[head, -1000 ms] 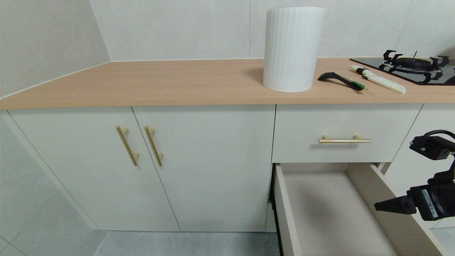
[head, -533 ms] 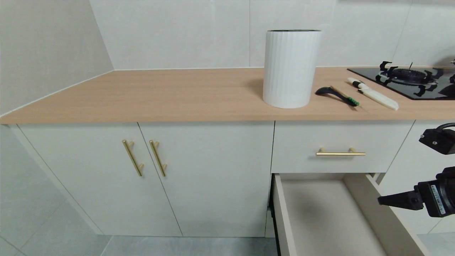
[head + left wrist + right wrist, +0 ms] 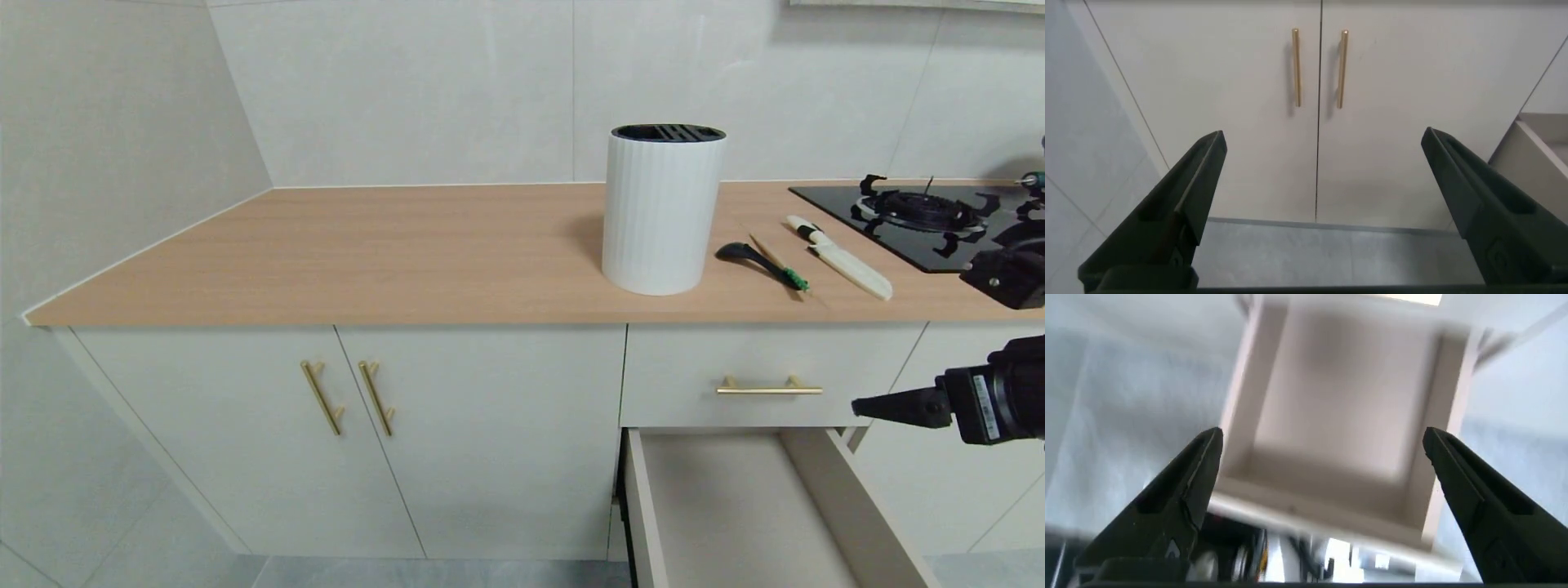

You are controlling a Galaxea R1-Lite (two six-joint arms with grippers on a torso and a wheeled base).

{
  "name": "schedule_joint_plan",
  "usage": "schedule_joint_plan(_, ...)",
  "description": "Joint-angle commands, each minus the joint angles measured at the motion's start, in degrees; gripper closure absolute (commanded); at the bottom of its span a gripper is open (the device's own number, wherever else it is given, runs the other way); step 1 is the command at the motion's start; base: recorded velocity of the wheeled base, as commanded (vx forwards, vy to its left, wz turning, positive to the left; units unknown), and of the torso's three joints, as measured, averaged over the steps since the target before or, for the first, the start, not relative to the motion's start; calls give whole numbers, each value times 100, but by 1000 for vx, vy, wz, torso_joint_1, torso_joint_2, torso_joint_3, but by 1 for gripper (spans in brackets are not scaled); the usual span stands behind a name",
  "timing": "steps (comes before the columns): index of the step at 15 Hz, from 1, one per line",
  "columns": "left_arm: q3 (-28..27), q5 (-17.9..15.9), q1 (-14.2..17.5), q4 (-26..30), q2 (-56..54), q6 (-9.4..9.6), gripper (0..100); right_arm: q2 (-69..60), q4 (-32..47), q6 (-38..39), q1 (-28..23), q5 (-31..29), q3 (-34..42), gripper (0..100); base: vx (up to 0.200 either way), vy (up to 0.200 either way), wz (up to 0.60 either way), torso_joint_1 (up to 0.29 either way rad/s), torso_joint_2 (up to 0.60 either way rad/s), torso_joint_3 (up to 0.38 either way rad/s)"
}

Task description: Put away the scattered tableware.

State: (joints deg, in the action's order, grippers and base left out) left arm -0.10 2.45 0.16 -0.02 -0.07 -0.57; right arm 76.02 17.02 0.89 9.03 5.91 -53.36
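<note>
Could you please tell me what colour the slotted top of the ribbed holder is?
Black slotted top on a white holder; head view shows it best.

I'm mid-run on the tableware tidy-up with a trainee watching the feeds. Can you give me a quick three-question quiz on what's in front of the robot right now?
1. True or false: the lower drawer stands pulled open while the upper drawer above it is shut.
2. Which item on the counter lies closest to the white holder?
A. the black ladle
B. the white knife
C. a dinner plate
3. Fill in the blank: the left gripper and the right gripper both have their jaws ____ and hold nothing.

Key: 1 true; 2 A; 3 open.
</note>
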Motion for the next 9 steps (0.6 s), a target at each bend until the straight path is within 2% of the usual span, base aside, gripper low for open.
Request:
schedule_joint_plan(1, 1, 1, 2, 2, 7, -4, 0, 704, -67, 8, -24, -2, -1133, 0, 0, 0, 0, 32, -76, -41)
schedule_joint_plan(2, 1, 1, 2, 2, 7, -4, 0, 844, -49, 16, -24, -2, -1423, 0, 0, 0, 0, 0, 0, 0)
schedule_joint_plan(3, 1, 1, 2, 2, 7, -4, 0, 1451, 276, 148, -33, -169, -2566, 0, 0, 0, 0, 0, 0, 0)
schedule_joint_plan(4, 1, 1, 2, 2, 7, -4, 0, 1688, 557, 254, -33, -380, -3093, 0, 0, 0, 0, 0, 0, 0)
schedule_joint_plan(5, 1, 1, 2, 2, 7, -4, 0, 2171, 1190, 588, -68, -758, -4033, 0, 0, 0, 0, 0, 0, 0)
schedule_joint_plan(7, 1, 1, 2, 2, 7, -4, 0, 2813, 1489, 746, -191, -829, -4657, 0, 0, 0, 0, 0, 0, 0)
schedule_joint_plan(9, 1, 1, 2, 2, 7, -4, 0, 3288, 1638, 755, -279, -864, -4956, 0, 0, 0, 0, 0, 0, 0)
